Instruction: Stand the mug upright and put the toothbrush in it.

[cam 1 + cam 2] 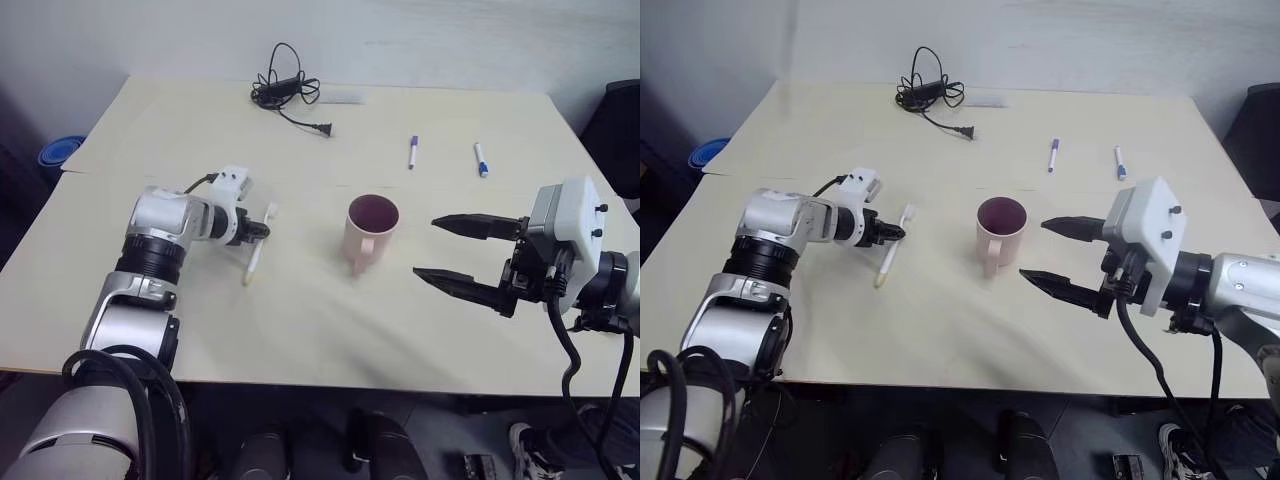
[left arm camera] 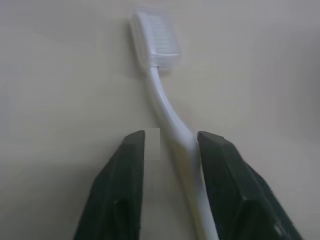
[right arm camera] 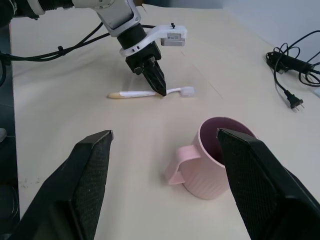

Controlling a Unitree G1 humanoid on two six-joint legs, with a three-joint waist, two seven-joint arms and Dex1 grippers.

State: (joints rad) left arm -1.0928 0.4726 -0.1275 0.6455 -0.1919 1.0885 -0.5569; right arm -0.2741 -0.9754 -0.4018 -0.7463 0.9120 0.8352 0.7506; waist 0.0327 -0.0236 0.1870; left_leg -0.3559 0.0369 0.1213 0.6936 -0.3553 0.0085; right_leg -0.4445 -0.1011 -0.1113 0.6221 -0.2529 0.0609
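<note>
Nearest me on the desk [image 1: 300,340], my right end effector [image 1: 455,255] hovered with its fingers spread wide, empty, just beside the mug [image 1: 370,232], which stood upright with its handle toward me. Left of the mug, my left end effector [image 1: 262,231] straddled the toothbrush [image 1: 257,248] lying flat, fingers narrowed around its handle. Farther back lay two markers [image 1: 412,151] and a black cable [image 1: 285,92].

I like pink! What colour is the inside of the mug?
Dark maroon inside the pale pink mug; the right wrist view shows it best.
</note>
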